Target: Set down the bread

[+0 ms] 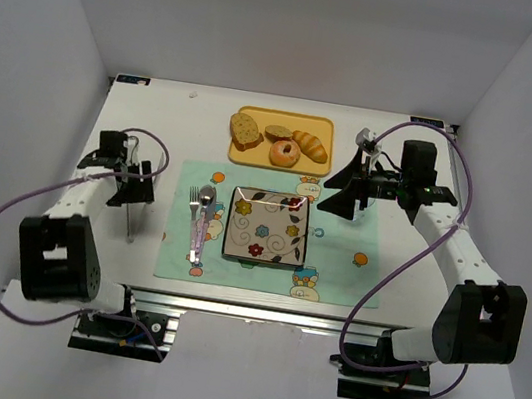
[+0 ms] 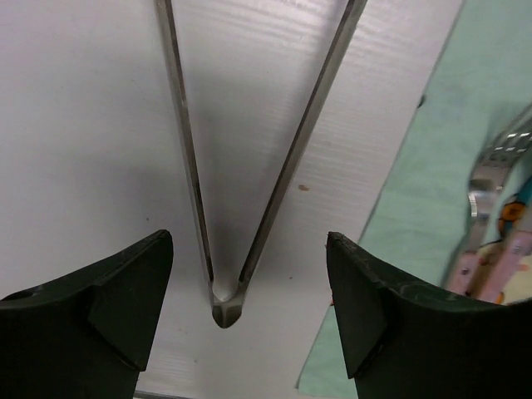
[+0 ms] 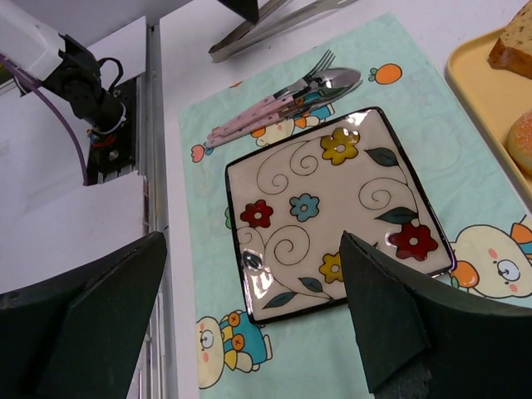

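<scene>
1. The bread lies on the yellow tray [image 1: 242, 157] at the far side of the surface; the large slice [image 1: 246, 131] is just beside the small slice [image 1: 278, 132], with the doughnut [image 1: 285, 152] near both.
2. The left gripper [image 2: 248, 249] is open, its jaws either side of the metal tongs [image 2: 284, 174] without touching them; the right gripper [image 3: 252, 241] hangs open and empty beside the flowered plate [image 1: 266, 230].
3. The toast looks light, stiff and crumbly; I'd pinch it gently across the flat faces, near the middle.
</scene>
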{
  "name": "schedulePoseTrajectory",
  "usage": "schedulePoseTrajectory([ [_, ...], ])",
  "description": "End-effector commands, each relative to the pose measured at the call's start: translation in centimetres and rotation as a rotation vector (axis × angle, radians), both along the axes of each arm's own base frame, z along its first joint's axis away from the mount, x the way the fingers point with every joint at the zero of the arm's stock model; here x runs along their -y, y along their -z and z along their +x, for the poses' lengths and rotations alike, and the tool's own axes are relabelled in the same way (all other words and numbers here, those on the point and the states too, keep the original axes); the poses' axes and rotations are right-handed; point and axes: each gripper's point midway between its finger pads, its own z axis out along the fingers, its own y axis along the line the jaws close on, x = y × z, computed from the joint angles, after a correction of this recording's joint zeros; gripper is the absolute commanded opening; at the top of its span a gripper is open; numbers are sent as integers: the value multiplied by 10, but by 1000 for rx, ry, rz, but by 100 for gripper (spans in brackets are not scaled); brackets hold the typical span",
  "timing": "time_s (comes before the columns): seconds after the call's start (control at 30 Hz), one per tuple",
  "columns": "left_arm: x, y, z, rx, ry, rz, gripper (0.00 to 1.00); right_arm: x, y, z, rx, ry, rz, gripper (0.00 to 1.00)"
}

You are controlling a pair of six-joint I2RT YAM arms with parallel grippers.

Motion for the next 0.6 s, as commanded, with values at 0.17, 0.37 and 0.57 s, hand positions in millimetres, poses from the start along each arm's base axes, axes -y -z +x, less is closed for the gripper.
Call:
schedulePoseTrajectory([
  [0.17,-8,26,18,-65,65,44,84,-1,-9,3,27,-2,20,89],
  [0.37,8,58,19,-109,113,-49,79,0,-8,6,12,12,16,89],
  [0.57,12,69,20,-90,79,-80,66,0,-7,8,-1,20,15,89],
])
